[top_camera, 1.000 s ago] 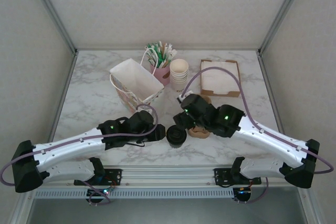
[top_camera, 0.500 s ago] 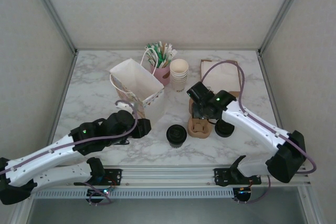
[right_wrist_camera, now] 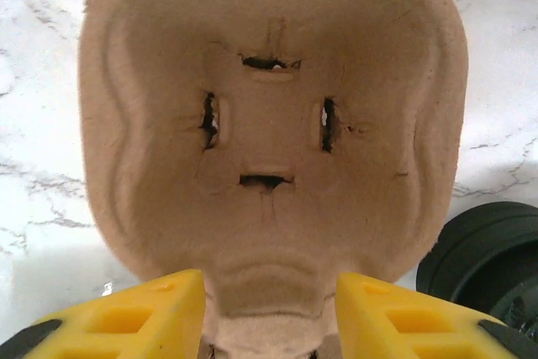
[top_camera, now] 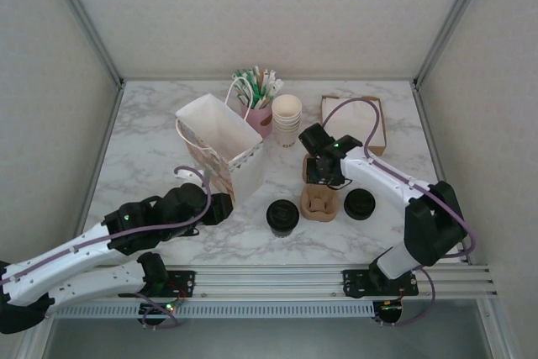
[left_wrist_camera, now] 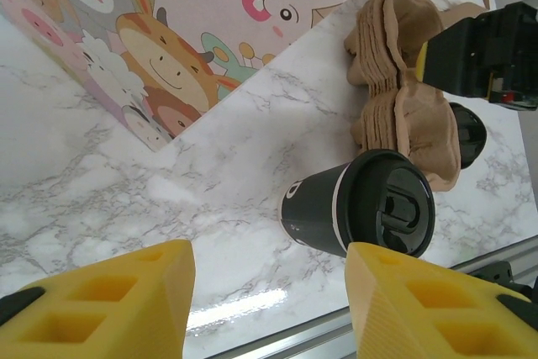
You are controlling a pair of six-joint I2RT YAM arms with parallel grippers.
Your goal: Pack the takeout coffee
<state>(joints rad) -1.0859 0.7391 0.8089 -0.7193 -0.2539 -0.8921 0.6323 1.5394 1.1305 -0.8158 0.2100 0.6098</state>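
The takeout coffee (top_camera: 282,217) is a dark cup with a pale band and a round black lid, upright on the marble near the front. In the left wrist view the coffee (left_wrist_camera: 361,212) stands just beyond my right fingertip. My left gripper (top_camera: 223,206) (left_wrist_camera: 269,271) is open and holds nothing, a little left of the cup. A brown pulp cup carrier (top_camera: 319,203) (left_wrist_camera: 403,107) lies right of the cup. My right gripper (top_camera: 322,174) (right_wrist_camera: 269,292) is open over its far end, with the narrow waist of the carrier (right_wrist_camera: 269,124) between the yellow fingers.
An open white paper bag (top_camera: 220,136) with cartoon animals (left_wrist_camera: 210,23) stands behind the left gripper. A loose black lid (top_camera: 360,203) (right_wrist_camera: 487,250) lies right of the carrier. At the back are a stack of cream cups (top_camera: 287,117), a pink holder of stirrers (top_camera: 257,98) and a cardboard box (top_camera: 351,124).
My left gripper has pulled back left, away from the coffee, which stays on the table. My right arm has come down to the carrier's far end.
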